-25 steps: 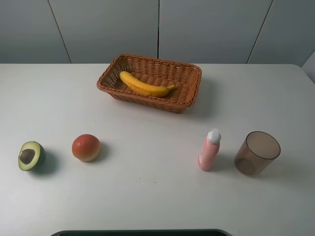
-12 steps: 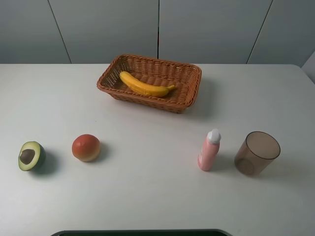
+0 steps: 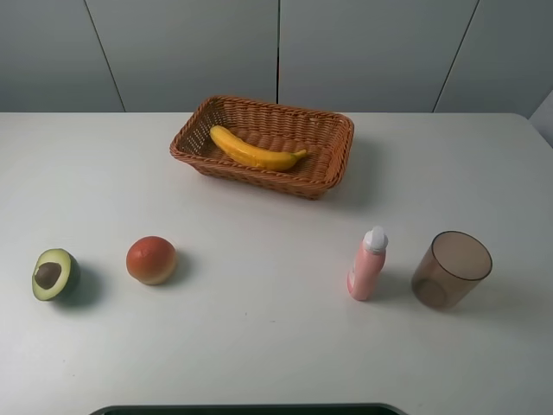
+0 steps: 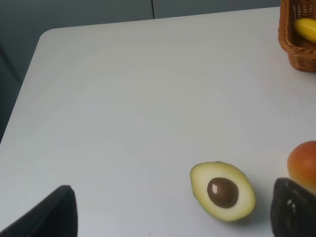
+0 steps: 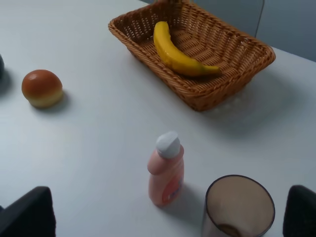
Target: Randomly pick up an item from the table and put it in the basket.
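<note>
- Left gripper [image 4: 173, 210]: only two dark finger tips show at the edge of the left wrist view, spread wide apart with nothing between them, so it's open and empty. It hangs above the table [image 4: 123, 98], touching nothing.
- Right gripper [image 5: 168, 212]: same picture in the right wrist view, two dark tips at opposite corners, wide apart, nothing held. Open.
- Neither arm shows in the exterior high view.
- Landmark is the basket [image 3: 333, 138]: orange-brown wicker, rectangular, sits on the far side of the table near the middle.
- Banana [image 3: 255, 151]: lies inside the basket on its floor, running lengthwise, curved, dark tip pointing to the basket's right end. Also seen in the right wrist view [image 5: 177, 52], and a yellow sliver of it at the corner of the left wrist view [image 4: 306, 28].
- Avocado half [image 3: 55, 273]: well apart from the basket, on the near left, cut face up with the brown pit showing. It's the item closest to the left gripper.
- Red-orange fruit [image 3: 151, 259]: near side of the basket, left of it, just right of the avocado half, not touching.
- Pink bottle [image 3: 367, 264]: upright, white cap, near side of the basket and to its right.
- Brown cup [image 3: 451, 269]: translucent, upright, just right of the pink bottle, apart from it, farthest right from the basket.
</note>
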`<state>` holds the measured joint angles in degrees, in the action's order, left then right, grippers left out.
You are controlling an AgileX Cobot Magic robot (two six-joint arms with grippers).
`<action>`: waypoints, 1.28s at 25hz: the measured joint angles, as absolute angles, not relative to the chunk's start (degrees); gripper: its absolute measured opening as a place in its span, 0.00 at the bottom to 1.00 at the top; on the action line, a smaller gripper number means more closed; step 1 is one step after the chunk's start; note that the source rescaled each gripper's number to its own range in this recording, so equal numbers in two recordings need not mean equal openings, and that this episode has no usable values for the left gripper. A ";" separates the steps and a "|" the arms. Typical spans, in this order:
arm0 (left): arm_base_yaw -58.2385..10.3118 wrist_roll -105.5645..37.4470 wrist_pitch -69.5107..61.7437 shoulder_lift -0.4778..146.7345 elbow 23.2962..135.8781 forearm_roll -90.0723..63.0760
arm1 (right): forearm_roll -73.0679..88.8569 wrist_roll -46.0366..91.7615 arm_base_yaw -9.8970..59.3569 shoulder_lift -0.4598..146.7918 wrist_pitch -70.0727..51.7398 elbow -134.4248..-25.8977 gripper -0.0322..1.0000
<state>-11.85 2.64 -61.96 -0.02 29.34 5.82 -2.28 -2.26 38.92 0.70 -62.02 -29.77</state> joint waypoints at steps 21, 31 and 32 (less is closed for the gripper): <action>-11.85 2.64 -61.96 -0.02 29.34 5.82 | -2.58 -4.20 18.07 -0.03 -62.34 -29.41 1.00; -11.85 2.64 -61.96 -0.02 29.34 5.82 | -3.01 -4.31 0.84 -0.03 -62.34 -29.41 1.00; -11.85 2.64 -61.96 -0.02 29.34 5.82 | -3.10 -4.31 0.53 -0.03 -62.34 -29.41 1.00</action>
